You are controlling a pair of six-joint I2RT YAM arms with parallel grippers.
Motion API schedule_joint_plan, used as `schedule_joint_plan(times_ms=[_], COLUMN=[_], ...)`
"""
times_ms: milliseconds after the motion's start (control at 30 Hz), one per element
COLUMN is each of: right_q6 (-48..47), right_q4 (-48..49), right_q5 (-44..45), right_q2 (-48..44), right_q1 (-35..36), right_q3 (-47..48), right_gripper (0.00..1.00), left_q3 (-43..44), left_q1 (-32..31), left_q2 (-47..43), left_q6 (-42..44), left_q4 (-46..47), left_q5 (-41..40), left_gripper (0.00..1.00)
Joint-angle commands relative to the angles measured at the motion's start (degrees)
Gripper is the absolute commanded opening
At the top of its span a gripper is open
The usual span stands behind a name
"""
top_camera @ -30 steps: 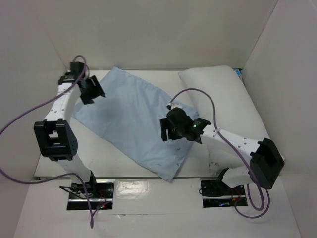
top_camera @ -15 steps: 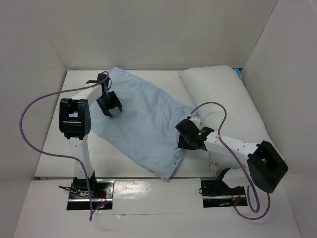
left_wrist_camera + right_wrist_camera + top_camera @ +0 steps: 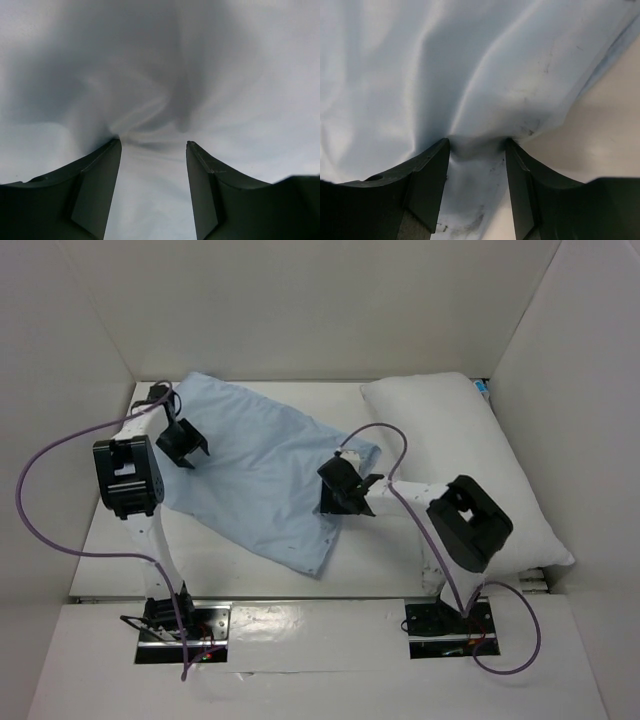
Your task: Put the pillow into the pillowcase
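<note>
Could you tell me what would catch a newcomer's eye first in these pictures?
The light blue pillowcase lies spread slantwise across the table's middle, with the left gripper pressing its far-left part and the right gripper its right edge, jaws apart. The plump white pillow lies outside it, to its right.
</note>
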Motion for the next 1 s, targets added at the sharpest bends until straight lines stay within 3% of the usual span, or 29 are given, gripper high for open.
schedule_joint_plan(times_ms=[0,133,200,300,467,633,700,833,967], right_q6=[-3.92,-4.63,-7.43,-8.84,-14.29,-13.43,-11.85,-11.84,-12.37], right_q4=[4.47,1.23,0.52,-5.7,-14.5,-22.23,-24.44,-24.44,-25.06], right_q5=[-3.73,-5.93,-5.93,0.72,9.52,14.81,15.33,11.3,7.09], right_q2=[8.55,11.29,8.06,1.75,-11.89,-23.92,-26.84,-32.47,-34.84], right_q1=[1.18,2.5,3.11,3.74,-0.64,-8.38,-14.26,-22.79,-30.44], right_q3=[7.28,14.86,16.11,17.43,16.03,16.02,15.24,12.86,11.63], right_gripper=[0.55,0.55,0.66,0.87,0.97,0.99,0.94,0.93,0.93], left_q3=[5.23,14.29,15.18,15.18,8.43,-1.15,-2.05,-2.84,-2.31], left_q1=[2.24,2.24,0.85,-3.28,-16.1,-31.13,-35.44,-48.6,-56.53], left_q2=[5.08,5.09,2.73,-3.95,-15.11,-21.54,-22.16,-17.95,-13.21], left_q6=[2.27,5.25,6.22,9.38,11.07,9.84,9.84,8.26,5.97], left_q4=[-0.23,-3.93,-3.93,-3.4,-4.28,-3.58,-2.87,-2.35,-1.82], left_q5=[-7.77,-7.24,-5.75,-4.95,-14.0,-15.15,-16.11,-17.25,-18.41], left_gripper=[0.67,0.69,0.69,0.7,0.68,0.67,0.65,0.68,0.73])
